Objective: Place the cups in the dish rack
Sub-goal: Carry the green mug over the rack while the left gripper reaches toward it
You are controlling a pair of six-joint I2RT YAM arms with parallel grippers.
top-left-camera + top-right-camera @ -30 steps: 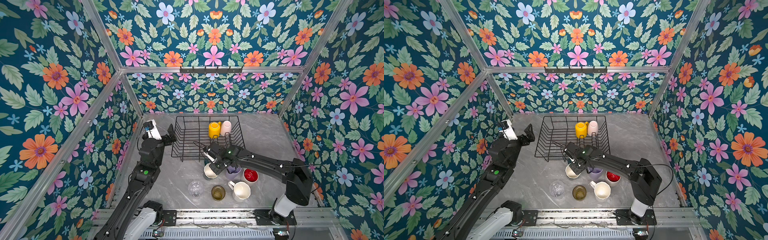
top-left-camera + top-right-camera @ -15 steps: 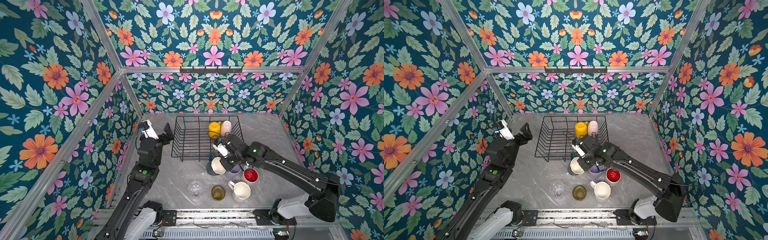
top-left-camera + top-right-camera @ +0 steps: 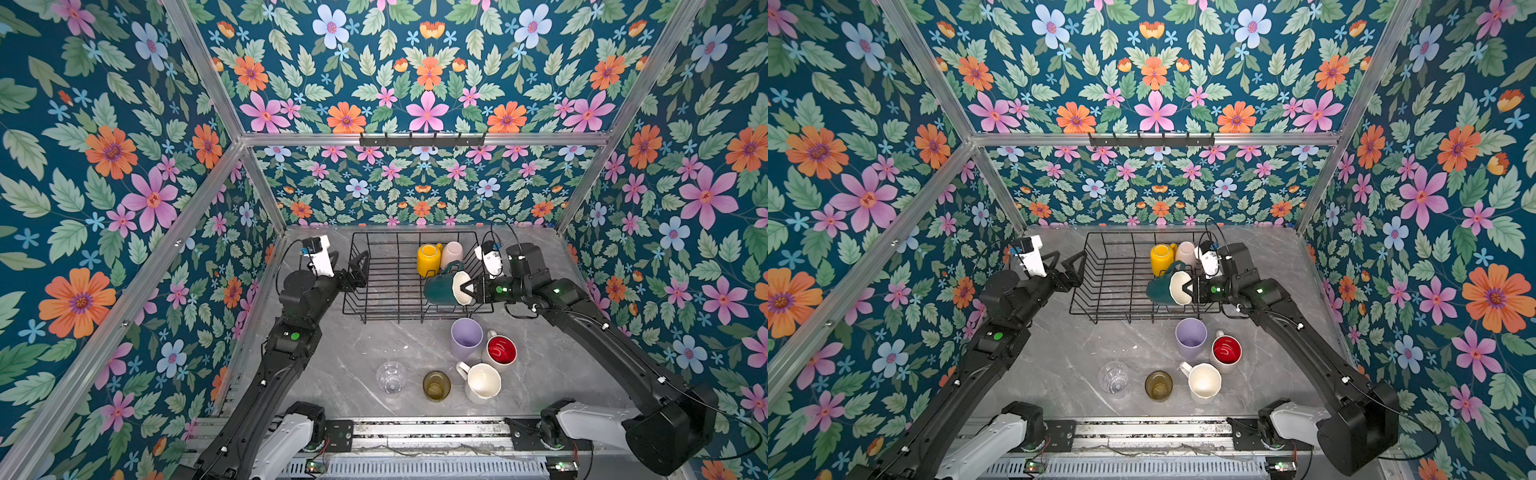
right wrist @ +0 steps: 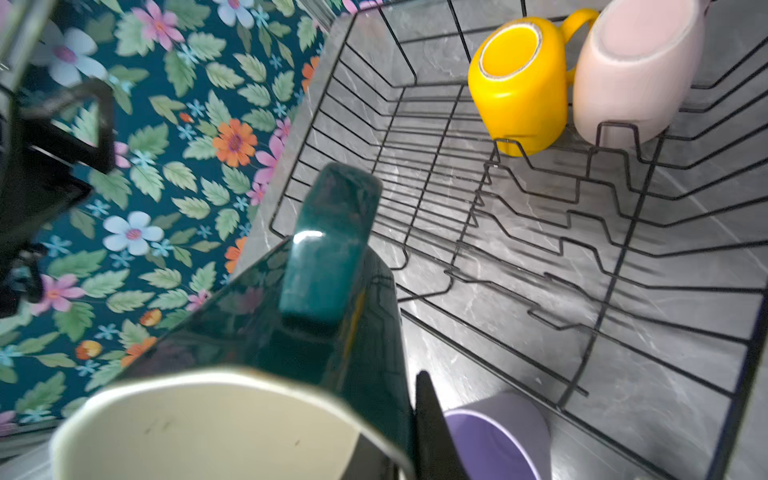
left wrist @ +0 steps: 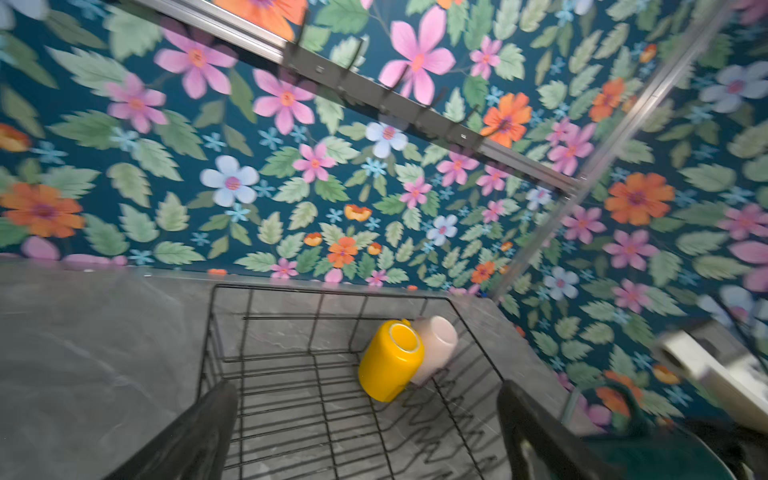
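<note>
Two of eight cups are loaded: we log the yellow mug (image 3: pixel 428 261) and pink cup (image 3: pixel 452 253), bottoms up, at the rack's (image 3: pixel 390 320) 1 o'clock corner. A third, the green mug (image 3: pixel 438 290), hangs on its side over the rack's 4 o'clock corner with its mouth toward 3 o'clock. The right claw (image 3: pixel 468 288) is clamped on its rim. The left claw (image 3: pixel 360 269) gapes empty at the rack's 9 o'clock rim.

Five stand on the table (image 3: pixel 332 365), 6 o'clock of the rack:
- tumbler (image 3: pixel 466 337)
- red mug (image 3: pixel 500 350)
- white mug (image 3: pixel 482 382)
- olive glass (image 3: pixel 436 385)
- clear glass (image 3: pixel 391 376)

We judge the task under halfway. Passing the green mug to the left claw comes next.
</note>
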